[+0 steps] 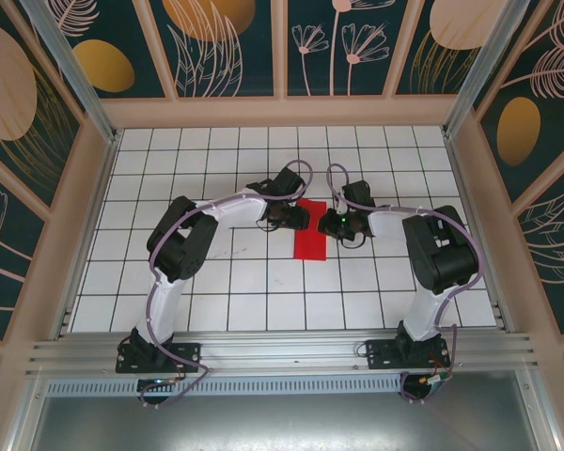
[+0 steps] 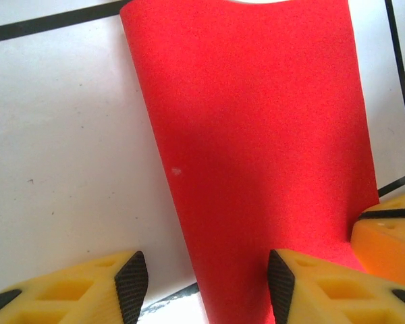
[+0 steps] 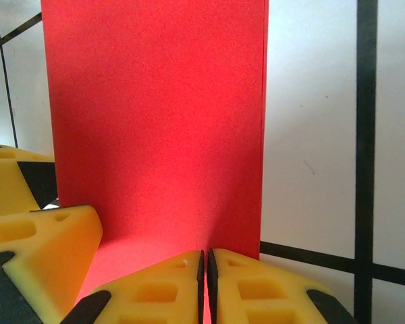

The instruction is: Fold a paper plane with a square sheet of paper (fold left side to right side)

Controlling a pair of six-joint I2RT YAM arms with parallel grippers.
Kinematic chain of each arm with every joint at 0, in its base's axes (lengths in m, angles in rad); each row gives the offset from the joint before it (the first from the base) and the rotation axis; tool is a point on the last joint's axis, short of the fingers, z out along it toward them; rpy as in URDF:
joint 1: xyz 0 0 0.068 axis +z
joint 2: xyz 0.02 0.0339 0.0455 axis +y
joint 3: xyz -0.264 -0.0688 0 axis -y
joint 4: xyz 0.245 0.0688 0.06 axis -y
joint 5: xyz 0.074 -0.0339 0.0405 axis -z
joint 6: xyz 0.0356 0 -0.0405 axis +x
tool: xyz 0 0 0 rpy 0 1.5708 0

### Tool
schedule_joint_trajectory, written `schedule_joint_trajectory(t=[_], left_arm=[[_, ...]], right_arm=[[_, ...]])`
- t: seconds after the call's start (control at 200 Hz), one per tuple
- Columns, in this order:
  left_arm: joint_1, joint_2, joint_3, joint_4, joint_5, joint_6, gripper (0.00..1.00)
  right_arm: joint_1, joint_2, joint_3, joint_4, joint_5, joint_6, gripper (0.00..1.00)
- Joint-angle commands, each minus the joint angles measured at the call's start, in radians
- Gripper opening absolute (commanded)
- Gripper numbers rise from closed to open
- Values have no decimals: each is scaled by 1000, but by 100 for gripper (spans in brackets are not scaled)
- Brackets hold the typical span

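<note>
The red sheet of paper lies on the tabletop between the 2 arms. It is doubled over into a strip about 1 tile wide and 2 long. The left-to-right fold looks made, but probably not yet pressed sharp: from the left wrist, the far end seems to arch slightly.

The left gripper stands about half open, with 1 finger over the paper and the other over bare tile. The right gripper has its fingers closed together partway along the strip, close to the edge where 2 layers show. I cannot tell whether any paper is caught between them.

To finish this step well, first check that the 2 loose edges sit flush. Then pin 1 end with a light, steady press. Draw the closed fingers slowly along the folded side, staying flat on the paper so the thin sheet neither skids nor wrinkles.
</note>
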Motion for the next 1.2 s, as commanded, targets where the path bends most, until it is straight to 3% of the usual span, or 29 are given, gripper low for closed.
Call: schedule_joint_trajectory(t=[0.0, 0.315, 0.63, 1.196], left_arm=[[-20, -4, -41, 33, -39, 8, 57], [-12, -173, -84, 102, -11, -18, 61], [-12, -108, -95, 203, 201, -64, 39], [-2, -26, -131, 197, 150, -43, 28]], right_arm=[[5, 40, 6, -85, 52, -26, 14], [5, 51, 6, -84, 48, -26, 14], [5, 53, 9, -89, 45, -26, 14], [6, 59, 10, -106, 58, -36, 14]])
